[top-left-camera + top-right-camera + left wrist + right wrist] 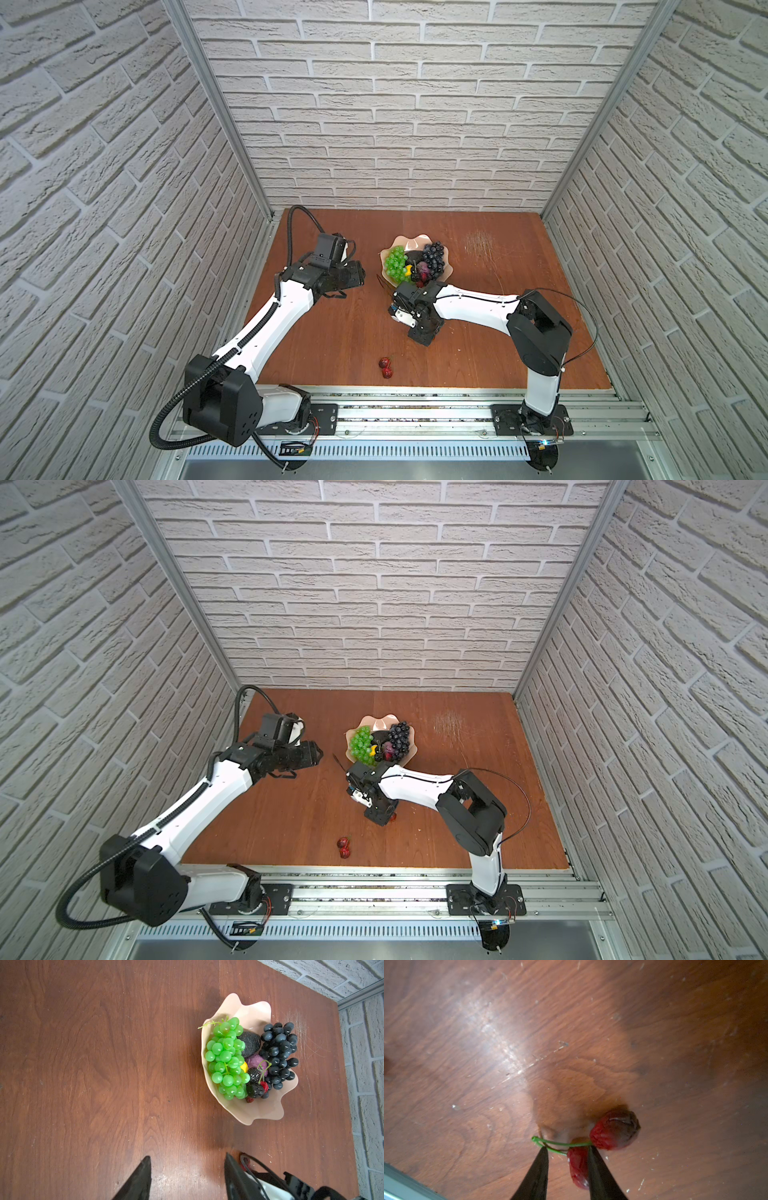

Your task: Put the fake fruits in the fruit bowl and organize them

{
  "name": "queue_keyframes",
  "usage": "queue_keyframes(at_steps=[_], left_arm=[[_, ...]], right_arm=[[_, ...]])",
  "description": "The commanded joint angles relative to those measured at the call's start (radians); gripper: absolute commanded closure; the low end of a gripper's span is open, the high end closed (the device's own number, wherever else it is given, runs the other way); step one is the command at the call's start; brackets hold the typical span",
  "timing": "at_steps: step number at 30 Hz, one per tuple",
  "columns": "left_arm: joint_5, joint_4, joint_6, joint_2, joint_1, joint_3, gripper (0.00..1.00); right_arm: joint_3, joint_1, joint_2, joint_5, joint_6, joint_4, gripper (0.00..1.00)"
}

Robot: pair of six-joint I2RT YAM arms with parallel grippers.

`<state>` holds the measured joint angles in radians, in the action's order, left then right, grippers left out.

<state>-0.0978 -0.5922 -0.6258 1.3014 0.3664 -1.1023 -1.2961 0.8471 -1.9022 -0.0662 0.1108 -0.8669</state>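
Nearest me a loose cherry pair (385, 368) lies on the bench (332, 332), behind it my right tool (566, 1148) straddles a second cherry pair (614, 1129), unclenched, my left tool (188, 1155) hangs released, empty, and farthest the fruit bowl (411, 239) already holds the grapes (226, 1059) and the rest.

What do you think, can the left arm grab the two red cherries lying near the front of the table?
Probably yes. The front cherry pair lies alone on the table, the left gripper has open, empty jaws, and the right gripper is busy farther back at a second cherry pair.
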Motion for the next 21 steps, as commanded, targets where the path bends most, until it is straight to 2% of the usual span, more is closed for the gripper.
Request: queue_keyframes(at_steps=[1,14,18,21], left_arm=[[0.001,-0.001,-0.003,0.002,-0.006,-0.014,0.43],[0.004,-0.001,-0.005,-0.003,-0.007,-0.013,0.43],[0.006,-0.001,-0.003,-0.004,-0.007,-0.013,0.43],[0.006,-0.001,-0.003,-0.003,-0.007,-0.013,0.43]], right_arm=[[0.012,0.004,0.009,0.022,-0.008,0.015,0.66],[0.015,0.005,-0.043,0.103,-0.020,0.023,0.65],[0.024,0.005,-0.046,0.123,-0.027,0.035,0.67],[0.031,0.004,-0.059,0.132,-0.032,0.043,0.73]])
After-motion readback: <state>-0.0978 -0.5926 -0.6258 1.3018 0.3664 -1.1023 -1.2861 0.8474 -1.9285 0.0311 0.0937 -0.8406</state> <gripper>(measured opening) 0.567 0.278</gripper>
